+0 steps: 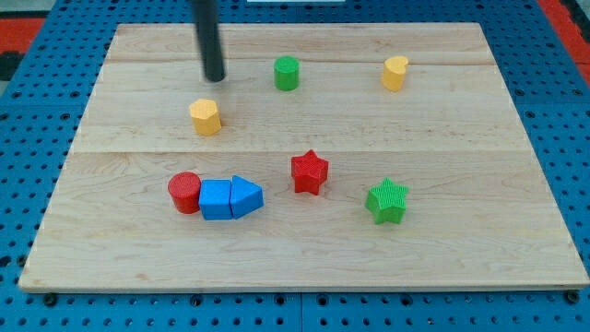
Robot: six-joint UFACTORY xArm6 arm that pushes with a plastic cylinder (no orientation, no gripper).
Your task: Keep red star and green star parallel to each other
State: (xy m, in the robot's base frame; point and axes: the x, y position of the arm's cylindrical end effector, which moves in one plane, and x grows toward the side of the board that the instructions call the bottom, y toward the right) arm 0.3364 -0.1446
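Red star (310, 172) sits just below board centre; green star (387, 201) lies near it, lower and toward the view's right, apart. Left of them a red cylinder (184, 193), blue cube (216, 199) and blue wedge (245, 196) touch in a row. My tip (215, 78), a bare rod holding nothing, stands at upper left above the yellow hexagon (206, 117), well apart from both stars. Green cylinder (287, 73) and another yellow block (395, 73) sit near the top edge. Wooden board (479, 267) is bare along the bottom and right.

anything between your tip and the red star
In the camera view no block sits on the line from my tip to the red star; it is bare board. The yellow block lies just off it, toward the view's left.
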